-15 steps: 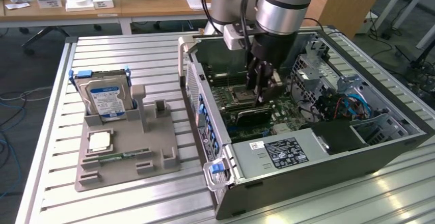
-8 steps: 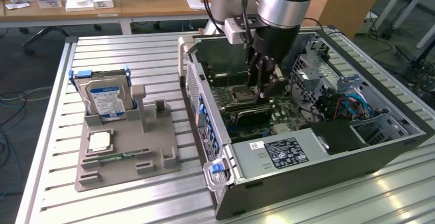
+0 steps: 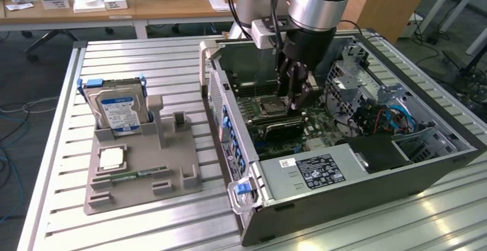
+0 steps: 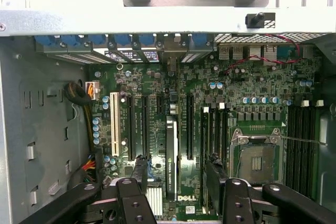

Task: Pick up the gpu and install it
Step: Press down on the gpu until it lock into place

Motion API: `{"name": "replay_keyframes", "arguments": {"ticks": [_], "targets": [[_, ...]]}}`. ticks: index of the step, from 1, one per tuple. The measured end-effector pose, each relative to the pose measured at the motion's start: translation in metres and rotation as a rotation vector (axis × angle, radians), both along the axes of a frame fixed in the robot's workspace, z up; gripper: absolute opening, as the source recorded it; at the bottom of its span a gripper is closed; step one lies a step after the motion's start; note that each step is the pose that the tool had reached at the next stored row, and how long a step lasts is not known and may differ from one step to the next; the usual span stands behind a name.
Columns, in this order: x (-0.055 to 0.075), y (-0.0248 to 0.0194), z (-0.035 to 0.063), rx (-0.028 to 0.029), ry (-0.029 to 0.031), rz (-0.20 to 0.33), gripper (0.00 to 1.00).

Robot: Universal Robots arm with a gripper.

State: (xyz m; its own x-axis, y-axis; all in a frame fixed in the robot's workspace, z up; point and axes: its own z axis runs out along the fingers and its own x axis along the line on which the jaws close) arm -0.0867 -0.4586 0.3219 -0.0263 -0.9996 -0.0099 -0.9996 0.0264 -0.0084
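The gpu (image 4: 171,153) stands on edge in a slot of the green motherboard (image 4: 252,93), inside the open computer case (image 3: 335,177). In the exterior view its black cooler (image 3: 279,129) shows just below my gripper (image 3: 295,101). My gripper (image 4: 177,178) is open, with one black finger (image 4: 140,174) on each side of the card's top edge and a gap to the card on both sides. Nothing is held between the fingers.
The empty processor socket (image 4: 257,156) lies beside the card. A grey holder (image 3: 141,168) at the exterior view's left carries a hard drive (image 3: 116,109) and a narrow memory stick (image 3: 137,175). Drive cages and cables (image 3: 380,114) fill the case's far side.
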Motion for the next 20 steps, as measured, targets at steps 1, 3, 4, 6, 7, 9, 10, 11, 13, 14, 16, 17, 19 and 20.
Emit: {"name": "replay_keyframes", "arguments": {"ticks": [1,3,4,6,7,9,10,11,13,14,16,17,19,20], "targets": [[0.0,0.0,0.0,0.0,0.0,0.0,0.57],[0.0,0.0,0.0,0.0,0.0,0.0,0.57],[0.0,0.0,0.0,0.0,0.0,0.0,0.57],[0.0,0.0,0.0,0.0,0.0,0.0,0.57],[0.0,0.0,0.0,0.0,0.0,0.0,0.56],[0.0,0.0,0.0,0.0,0.0,0.0,0.5],[0.0,0.0,0.0,0.0,0.0,0.0,0.44],[0.0,0.0,0.0,0.0,0.0,0.0,0.44],[0.0,0.0,0.0,0.0,0.0,0.0,0.32],[0.0,0.0,0.0,-0.0001,0.0,0.0,0.26],[0.0,0.0,0.0,0.0,0.0,0.0,0.26],[0.0,0.0,0.0,0.0,0.0,0.0,0.2],[0.0,0.0,0.0,0.0,0.0,0.0,0.11],[0.0,0.0,0.0,0.0,0.0,0.0,0.11]]}}
